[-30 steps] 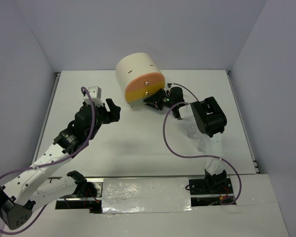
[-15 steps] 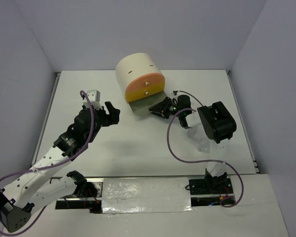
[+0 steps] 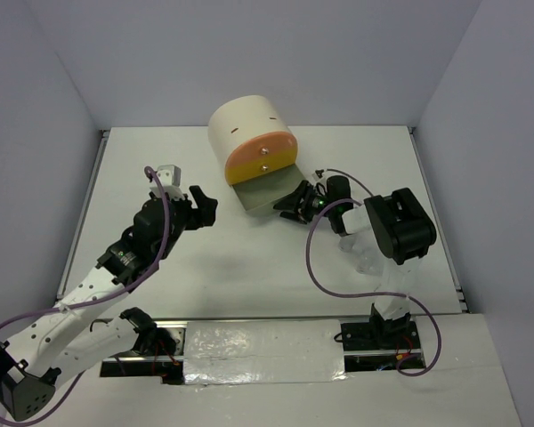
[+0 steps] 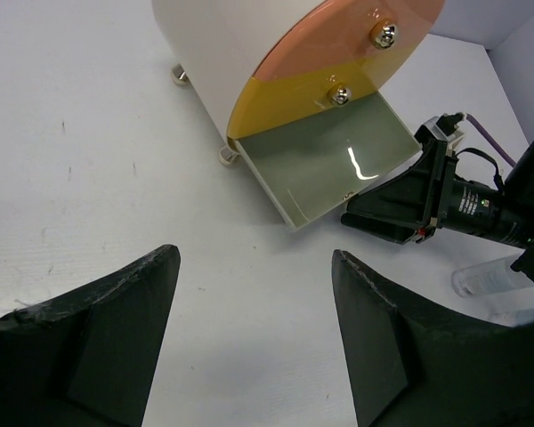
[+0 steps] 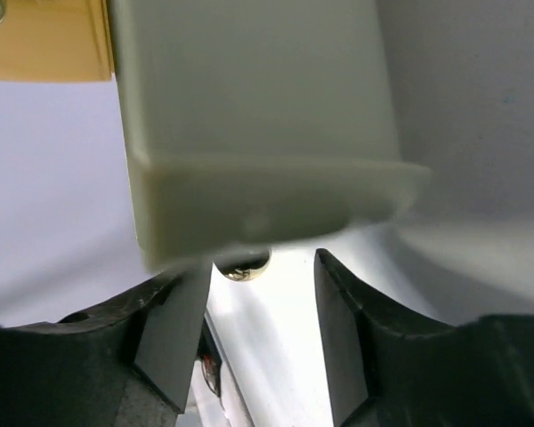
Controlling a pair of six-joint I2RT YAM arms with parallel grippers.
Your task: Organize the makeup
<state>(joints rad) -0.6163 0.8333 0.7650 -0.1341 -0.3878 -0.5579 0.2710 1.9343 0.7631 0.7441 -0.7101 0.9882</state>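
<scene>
Done so far: the bottom drawer (image 3: 256, 189) of the cream round box (image 3: 245, 124) stands open at 12 o'clock, with nothing in it.
Left to do: nearly everything, going by the empty drawer. The makeup has yet to go in.
Makeup: one clear little bottle (image 4: 488, 280) lies on the table (image 3: 249, 267) at 3 o'clock, under the right arm. A second may lie beside it, but it is too faint to be sure. No other makeup shows.
Right side: the right gripper (image 5: 262, 271) sits at the drawer's front, fingers apart, with the drawer's lip between them.
Left side: the left gripper (image 4: 254, 260) waits at 9 o'clock, well apart from the drawer. Its fingers are wide and empty.
Edges: the drawer has low walls all round. The table has raised rims at 9 and 3 o'clock.
Open room: a big bare patch runs from the middle toward 6 o'clock. It is tight at 3 o'clock, with arm, purple cable (image 3: 313, 267) and bottle close together.
</scene>
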